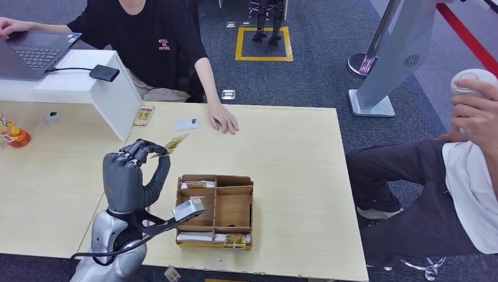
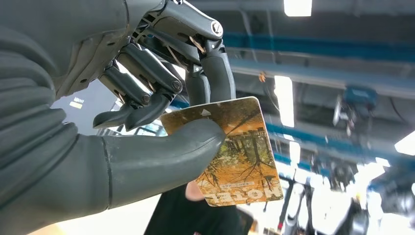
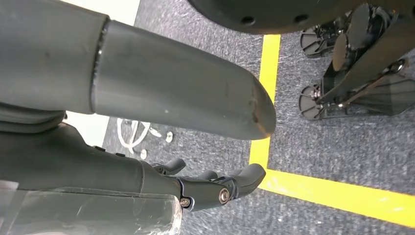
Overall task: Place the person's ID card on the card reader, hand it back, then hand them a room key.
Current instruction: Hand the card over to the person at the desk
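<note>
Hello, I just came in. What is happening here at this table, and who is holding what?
The robot's left hand pinches a room key card with an autumn print between thumb and fingers, raised above the table toward the person in black. That person's hand rests on the table beside a white ID card. A wooden organizer with more cards stands near the robot. The right hand hangs over the floor, holding nothing.

One wooden organizer [image 1: 215, 210] at centre, two people at 12 [image 1: 154, 47] and 3 o'clock [image 1: 434, 194], one laptop [image 1: 29, 50] at 10 o'clock, one white ID card [image 1: 187, 123].
</note>
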You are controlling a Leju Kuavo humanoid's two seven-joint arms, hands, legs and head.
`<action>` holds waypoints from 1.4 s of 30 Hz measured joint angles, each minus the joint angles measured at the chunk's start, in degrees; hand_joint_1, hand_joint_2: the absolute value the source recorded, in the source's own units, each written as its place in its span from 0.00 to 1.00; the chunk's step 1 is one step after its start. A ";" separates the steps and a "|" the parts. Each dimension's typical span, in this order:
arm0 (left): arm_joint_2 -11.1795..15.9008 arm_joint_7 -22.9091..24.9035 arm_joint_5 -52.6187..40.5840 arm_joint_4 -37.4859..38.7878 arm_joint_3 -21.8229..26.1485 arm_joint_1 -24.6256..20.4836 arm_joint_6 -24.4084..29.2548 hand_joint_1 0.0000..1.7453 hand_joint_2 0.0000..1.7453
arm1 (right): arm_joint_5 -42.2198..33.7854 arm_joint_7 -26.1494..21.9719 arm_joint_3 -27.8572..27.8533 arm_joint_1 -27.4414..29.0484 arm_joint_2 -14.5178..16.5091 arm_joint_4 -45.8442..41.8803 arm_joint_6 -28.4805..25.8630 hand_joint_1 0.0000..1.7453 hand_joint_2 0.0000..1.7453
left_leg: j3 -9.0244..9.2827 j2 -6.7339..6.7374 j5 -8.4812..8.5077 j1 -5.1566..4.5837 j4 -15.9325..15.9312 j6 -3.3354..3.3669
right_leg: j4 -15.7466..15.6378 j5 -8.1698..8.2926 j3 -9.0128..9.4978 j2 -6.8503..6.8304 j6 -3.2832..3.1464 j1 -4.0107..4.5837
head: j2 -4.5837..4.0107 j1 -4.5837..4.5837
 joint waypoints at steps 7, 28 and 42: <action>-7.98 -0.43 -2.91 5.90 5.41 -6.35 -0.03 1.00 1.00 | 1.92 0.84 1.15 -1.52 0.00 -0.01 0.27 0.00 0.00 | 0.01 0.01 0.04 0.00 0.02 0.03 | 0.00 0.06 -0.01 0.04 0.00 0.00 | 0.00 -0.02; -14.60 3.08 -10.54 18.31 10.63 -14.92 -0.03 1.00 1.00 | 4.82 2.72 2.31 -2.61 0.00 -0.90 1.21 0.00 0.00 | -0.01 0.02 0.04 0.00 0.01 0.03 | 0.01 0.06 -0.03 0.05 -0.01 0.01 | 0.00 -0.02; -13.76 11.18 -21.51 27.63 13.51 -18.81 -0.03 1.00 1.00 | 7.72 5.77 2.91 -2.10 0.02 -4.80 3.67 0.00 0.00 | 0.00 0.03 0.05 0.00 0.01 0.03 | 0.02 0.07 -0.03 0.07 -0.02 0.01 | 0.00 -0.01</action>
